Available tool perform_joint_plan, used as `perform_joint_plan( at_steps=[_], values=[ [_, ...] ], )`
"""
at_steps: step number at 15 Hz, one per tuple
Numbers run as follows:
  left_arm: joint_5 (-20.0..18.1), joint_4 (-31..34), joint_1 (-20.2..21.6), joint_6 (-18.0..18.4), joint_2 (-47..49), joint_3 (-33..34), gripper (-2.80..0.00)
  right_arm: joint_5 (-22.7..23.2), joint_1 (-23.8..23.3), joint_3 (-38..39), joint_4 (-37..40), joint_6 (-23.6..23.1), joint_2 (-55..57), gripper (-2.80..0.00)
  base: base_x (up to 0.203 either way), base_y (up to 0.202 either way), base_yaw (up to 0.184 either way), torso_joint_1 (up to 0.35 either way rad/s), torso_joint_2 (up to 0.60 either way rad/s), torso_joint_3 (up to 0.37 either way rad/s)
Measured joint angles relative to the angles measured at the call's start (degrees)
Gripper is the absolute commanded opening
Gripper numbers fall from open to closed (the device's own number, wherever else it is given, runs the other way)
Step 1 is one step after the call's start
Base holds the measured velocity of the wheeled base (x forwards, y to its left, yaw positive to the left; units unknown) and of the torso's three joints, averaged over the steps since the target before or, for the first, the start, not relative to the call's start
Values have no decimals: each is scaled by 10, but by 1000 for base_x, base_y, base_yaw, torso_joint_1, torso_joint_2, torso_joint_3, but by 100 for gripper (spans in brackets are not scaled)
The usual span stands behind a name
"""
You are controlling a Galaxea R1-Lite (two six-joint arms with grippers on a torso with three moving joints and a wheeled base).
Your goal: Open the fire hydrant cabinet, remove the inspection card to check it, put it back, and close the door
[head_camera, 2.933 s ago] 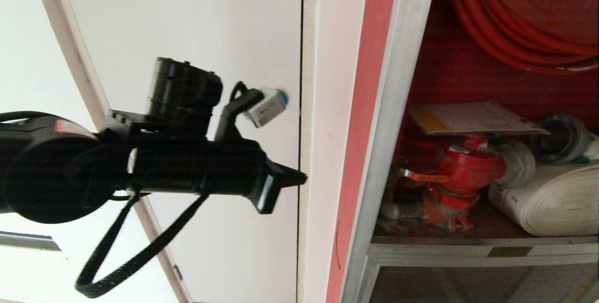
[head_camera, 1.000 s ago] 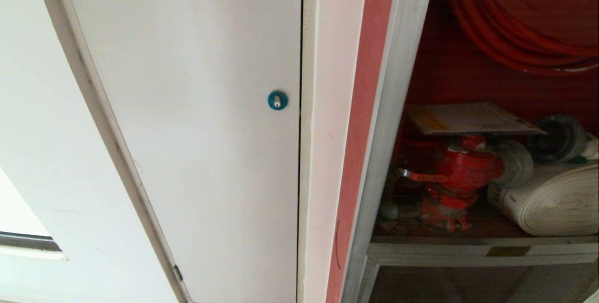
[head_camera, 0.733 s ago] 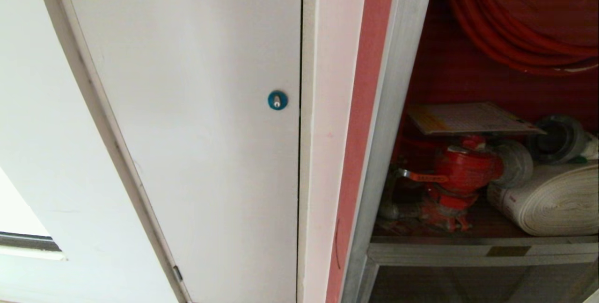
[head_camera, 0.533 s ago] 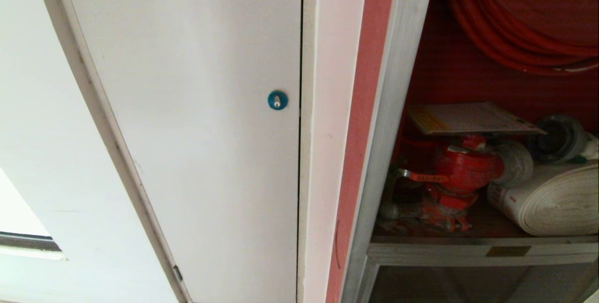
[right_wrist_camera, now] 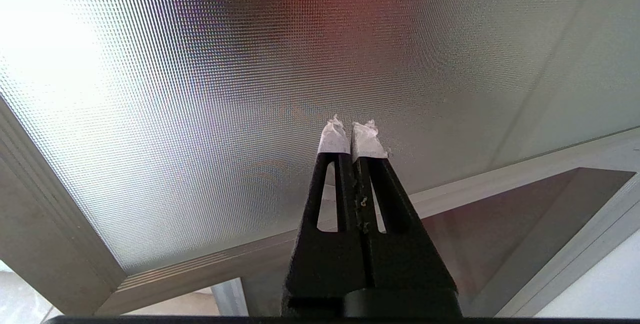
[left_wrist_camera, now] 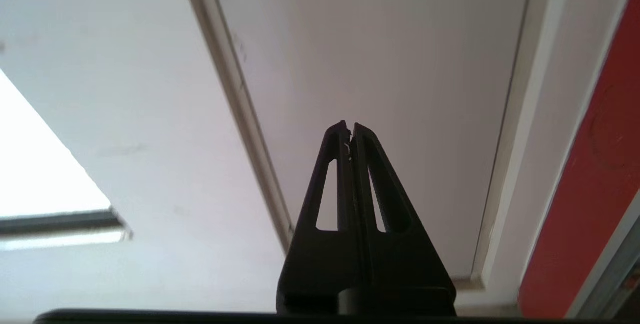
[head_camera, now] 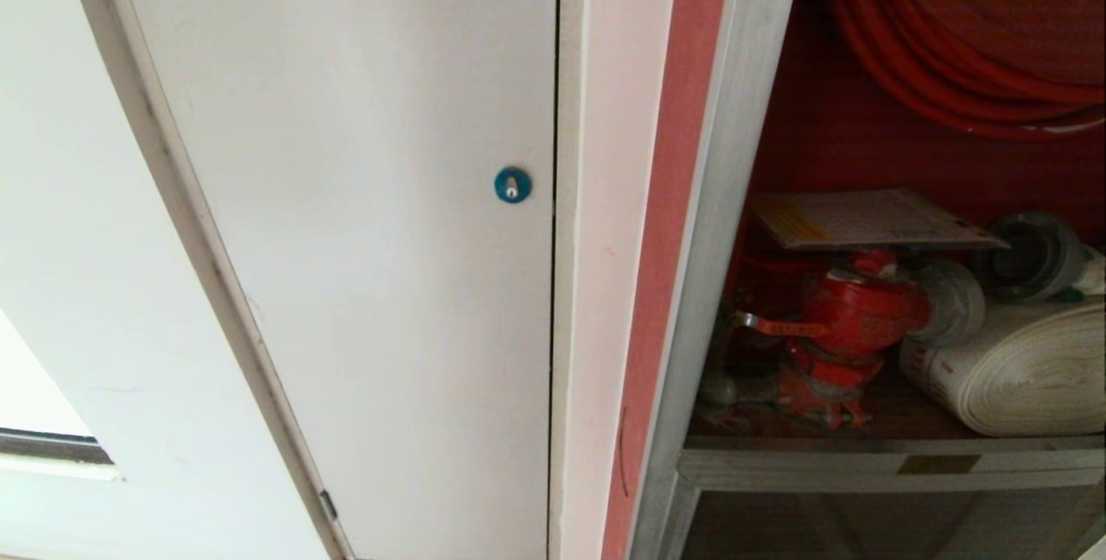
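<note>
We see the cabinet (head_camera: 864, 154) standing open on the right of the head view, and the card (head_camera: 873, 219) lies flat on top of the red valve (head_camera: 855, 309), its yellow band toward the cabinet's left frame and its long axis running across the opening, left to right. The white hose (head_camera: 1011, 370) sits beside the valve on the same shelf.

Neither arm shows in the head view. Our left gripper (left_wrist_camera: 350, 129) has its fingers pressed together with nothing between them, and it faces the white panel (head_camera: 363, 197) with the blue lock (head_camera: 512, 185), well left of the opening. Our right gripper (right_wrist_camera: 352, 131) is also closed and empty, its taped tips close to a textured glass pane in a silver frame (right_wrist_camera: 60, 244); we judge this to be the door (right_wrist_camera: 200, 89), though we cannot place it relative to the card.

The card lies to the right of where the left gripper points, across the red strip and the frame. We judge the right arm is on the nearer side, and a reach would meet the card's near long edge, so the fingers must part first.
</note>
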Motion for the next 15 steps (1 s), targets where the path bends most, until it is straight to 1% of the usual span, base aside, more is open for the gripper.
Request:
perform_joint_plan(
  at_steps=[1,5,7,10,15],
  values=[
    [5,14,0,-3,0,0,-280,0,0,0,0,0,0,-280,0,0,0,0,0,0],
    [7,44,0,-14,0,0,-280,0,0,0,0,0,0,-280,0,0,0,0,0,0],
    [7,46,0,-37,0,0,-280,0,0,0,0,0,0,-280,0,0,0,0,0,0],
    [7,46,0,-58,0,0,-280,0,0,0,0,0,0,-280,0,0,0,0,0,0],
    [7,45,0,-63,0,0,-280,0,0,0,0,0,0,-280,0,0,0,0,0,0]
  ],
)
